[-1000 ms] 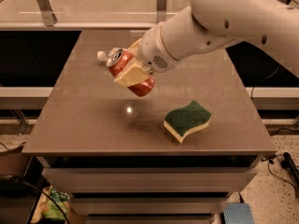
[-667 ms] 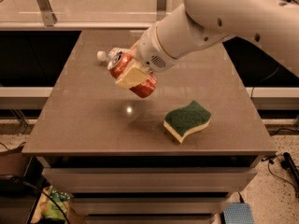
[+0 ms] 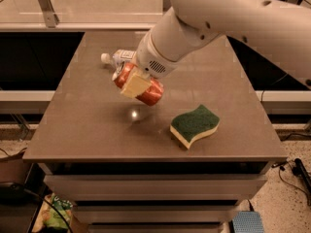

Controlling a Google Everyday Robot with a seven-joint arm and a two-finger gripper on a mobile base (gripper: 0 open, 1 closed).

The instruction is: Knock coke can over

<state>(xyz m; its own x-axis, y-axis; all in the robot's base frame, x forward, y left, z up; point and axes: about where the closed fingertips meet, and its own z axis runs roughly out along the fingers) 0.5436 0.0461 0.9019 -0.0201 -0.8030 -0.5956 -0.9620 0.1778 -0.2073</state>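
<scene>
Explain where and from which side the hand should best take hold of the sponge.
Grip the sponge across its narrow waist, coming straight down from above: it lies flat, green side up, and its wavy sides pinch in at the middle. The hand is at the coke can, apart from the sponge.

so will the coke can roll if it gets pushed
Probably yes: the coke can is a smooth cylinder, tilted far over at the gripper, so it could roll across the flat table. It looks like thin aluminium, so it is likely light and easy to dent.
</scene>
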